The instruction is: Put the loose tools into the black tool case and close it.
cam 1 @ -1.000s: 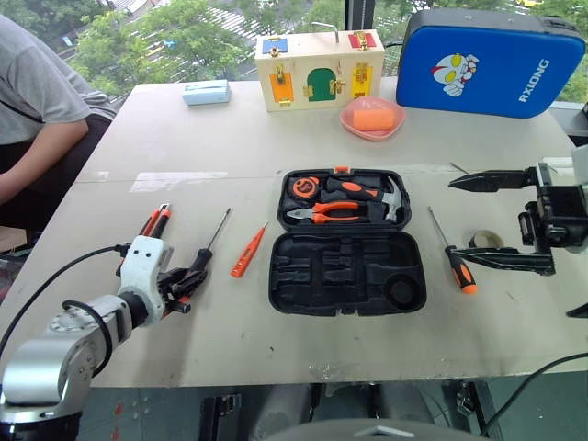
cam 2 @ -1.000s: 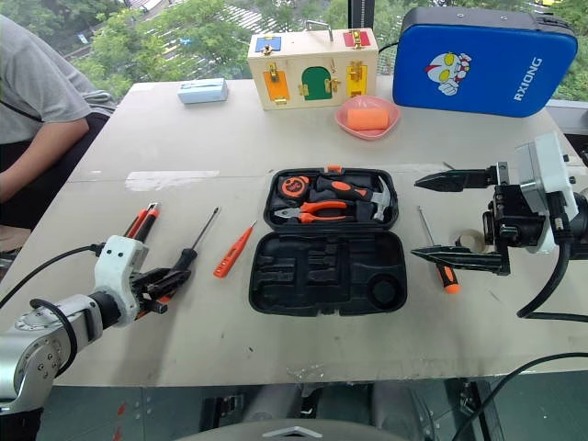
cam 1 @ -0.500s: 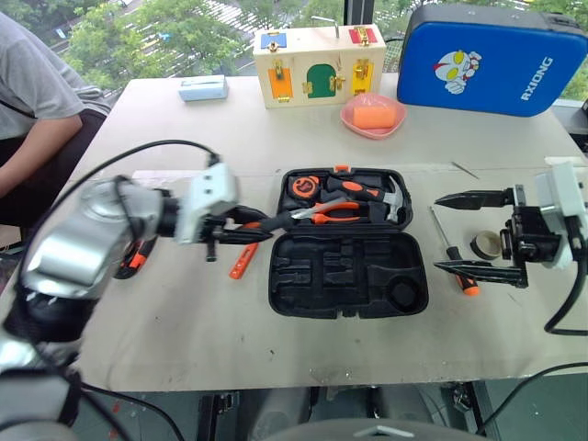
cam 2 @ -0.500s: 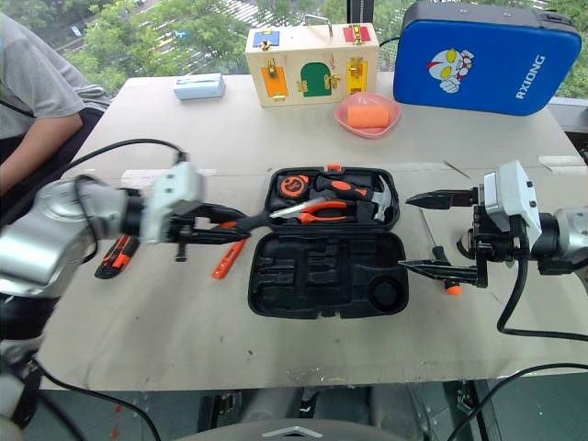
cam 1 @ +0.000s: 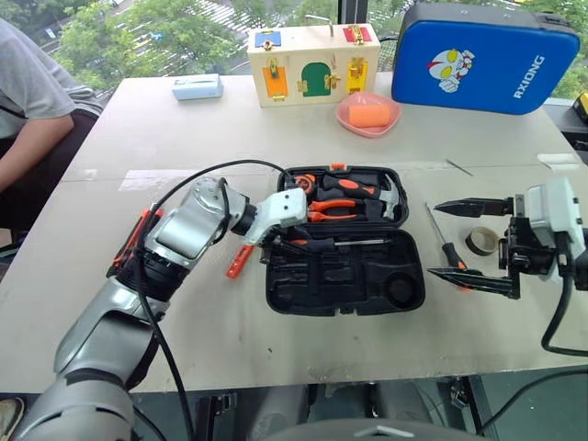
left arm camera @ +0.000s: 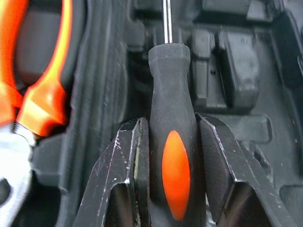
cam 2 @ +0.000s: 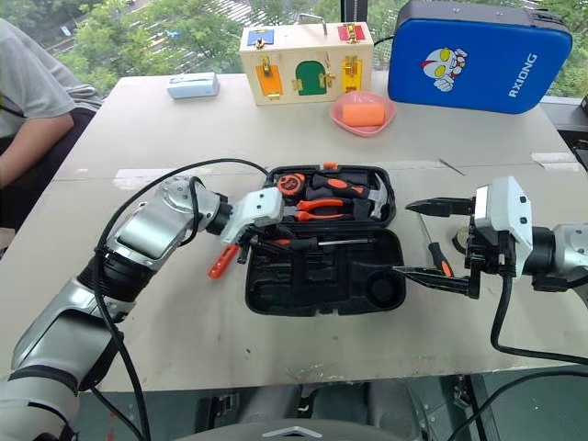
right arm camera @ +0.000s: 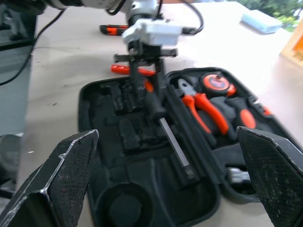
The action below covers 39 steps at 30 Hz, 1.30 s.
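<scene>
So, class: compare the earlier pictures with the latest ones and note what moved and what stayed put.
The left pincer, shut on the black-and-orange-handled screwdriver, carried it from the table's left side to over the open black moulded-plastic tool case. The right pincer stayed open by the case. The slim orange tester pen and small black tape roll did not move.

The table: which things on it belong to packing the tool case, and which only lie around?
For the job:
- black tool case
- screwdriver in the left end effector
- second screwdriver
- tester pen
- utility knife
- tape roll

Lying about:
- blue cartoon case
- wooden latch box
- pink dish
- light blue box
</scene>
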Tool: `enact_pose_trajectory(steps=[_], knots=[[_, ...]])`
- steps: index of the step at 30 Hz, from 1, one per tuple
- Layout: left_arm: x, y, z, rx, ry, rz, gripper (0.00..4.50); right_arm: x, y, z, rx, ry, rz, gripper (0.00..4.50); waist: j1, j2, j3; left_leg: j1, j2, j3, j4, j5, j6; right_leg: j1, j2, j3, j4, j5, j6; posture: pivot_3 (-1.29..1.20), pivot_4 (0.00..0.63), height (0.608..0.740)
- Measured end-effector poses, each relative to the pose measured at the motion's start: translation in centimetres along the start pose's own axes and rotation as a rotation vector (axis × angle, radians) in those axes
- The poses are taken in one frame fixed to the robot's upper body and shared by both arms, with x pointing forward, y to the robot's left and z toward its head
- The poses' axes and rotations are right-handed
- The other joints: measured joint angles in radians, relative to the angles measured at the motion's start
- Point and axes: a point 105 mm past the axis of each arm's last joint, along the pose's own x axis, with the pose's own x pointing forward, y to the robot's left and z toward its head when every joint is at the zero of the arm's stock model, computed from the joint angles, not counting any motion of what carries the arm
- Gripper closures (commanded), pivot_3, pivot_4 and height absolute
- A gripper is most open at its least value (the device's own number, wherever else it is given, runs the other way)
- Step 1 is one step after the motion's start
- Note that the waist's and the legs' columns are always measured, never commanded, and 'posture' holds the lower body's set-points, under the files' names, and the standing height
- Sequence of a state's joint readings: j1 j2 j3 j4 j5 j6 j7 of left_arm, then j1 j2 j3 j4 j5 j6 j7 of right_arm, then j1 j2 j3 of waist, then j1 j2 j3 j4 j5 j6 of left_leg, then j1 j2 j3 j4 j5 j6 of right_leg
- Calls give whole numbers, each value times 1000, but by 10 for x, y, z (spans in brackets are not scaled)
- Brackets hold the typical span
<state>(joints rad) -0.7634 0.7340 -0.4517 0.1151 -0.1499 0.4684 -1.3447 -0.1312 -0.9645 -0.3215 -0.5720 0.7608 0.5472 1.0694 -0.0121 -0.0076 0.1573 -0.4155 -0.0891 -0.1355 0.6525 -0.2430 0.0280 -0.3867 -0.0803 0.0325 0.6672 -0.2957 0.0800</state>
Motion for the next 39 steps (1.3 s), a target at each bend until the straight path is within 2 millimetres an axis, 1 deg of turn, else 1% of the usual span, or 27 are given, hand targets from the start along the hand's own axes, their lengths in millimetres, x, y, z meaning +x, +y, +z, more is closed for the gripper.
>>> enact_pose_trajectory(steps=[2, 4, 5, 7, 10, 15, 18, 20, 23, 24, 26, 31, 33, 39], knots=[[0, 2, 0, 10, 6, 5, 3393, 0, -1, 0, 2, -1, -9, 0, 2, 0, 0, 0, 0, 0, 0, 0, 0, 0, 0, 0, 0, 0, 0, 0, 150, 735], [0, 5, 0, 15, 11, 14, 2350, 0, -1, 0, 10, -3, -14, 0, 3, 0, 0, 0, 0, 0, 1, 0, 0, 0, 0, -1, 1, 0, 0, 0, 150, 735], [1, 4, 0, 15, 10, 6, 1975, 0, -1, 0, 15, -4, -15, 0, 2, 0, 0, 0, 0, 0, 1, 0, 0, 0, 0, 0, 1, 0, 0, 0, 150, 735], [3, 3, 1, 17, 5, -5, 1039, 1, -1, 1, 20, -8, -17, 0, 6, 0, 0, 0, -1, 0, 2, 0, 0, 0, -1, -1, 3, 0, 0, 0, 150, 735], [3, 0, 5, 18, -7, -27, 63, 1, 0, 1, 22, -12, -13, 0, 11, 0, 0, 1, -1, -1, 3, 0, 0, 0, -1, -2, 7, 0, 0, 0, 150, 735], [-5, 0, 17, 17, -56, -12, 63, 1, 0, 2, 25, -16, -9, 0, 8, 0, 0, 0, -2, -2, 6, 0, 0, 0, -1, -2, 10, 0, 0, 0, 150, 735], [-8, 2, 19, 13, -67, 9, 890, 1, 0, 2, 25, -17, -9, 0, 5, 0, 0, 0, -2, -2, 6, 0, 0, 0, -1, -2, 10, 0, 0, 0, 150, 735], [-8, 4, 20, 10, -72, 19, 1871, 1, 0, 2, 24, -17, -9, 0, 4, 0, 0, 0, -2, -2, 6, 0, 0, 0, -1, -2, 10, 0, 0, 0, 150, 735], [-7, 7, 19, 13, -74, 39, 3141, 1, -1, 2, 24, -17, -9, 0, 4, 0, 0, 0, -2, -2, 6, 0, 0, 0, -1, -2, 10, 0, 0, 0, 150, 735], [-5, 9, 19, 13, -76, 43, 3670, 1, -1, 2, 24, -17, -9, 0, 4, 0, 0, 0, -2, -2, 6, 0, 0, 0, -1, -2, 10, 0, 0, 0, 150, 735], [-2, 10, 19, 8, -83, 47, 4480, 1, -1, 2, 23, -16, -10, 0, 4, 0, 0, 0, -2, -2, 7, 0, 0, 0, -1, -2, 10, 0, 0, 0, 150, 735], [4, 15, 22, 19, -75, 54, 4480, 1, -1, 1, 23, -14, -14, 0, 4, 0, 0, 0, -2, -2, 7, 0, 0, 0, -1, -3, 10, 0, 0, 0, 150, 735], [7, 15, 20, 26, -55, 54, 4480, 1, -1, 1, 24, -14, -14, 0, 2, 0, 0, 0, -2, -2, 7, 0, 0, 0, -1, -2, 10, 0, 0, 0, 150, 735], [15, 18, 17, 136, 28, 81, 4480, 0, -1, -5, 43, -4, -28, 0, 3, -1, -1, 1, -2, -2, 7, 0, 0, 1, -1, -2, 10, 0, 0, 0, 150, 735]])
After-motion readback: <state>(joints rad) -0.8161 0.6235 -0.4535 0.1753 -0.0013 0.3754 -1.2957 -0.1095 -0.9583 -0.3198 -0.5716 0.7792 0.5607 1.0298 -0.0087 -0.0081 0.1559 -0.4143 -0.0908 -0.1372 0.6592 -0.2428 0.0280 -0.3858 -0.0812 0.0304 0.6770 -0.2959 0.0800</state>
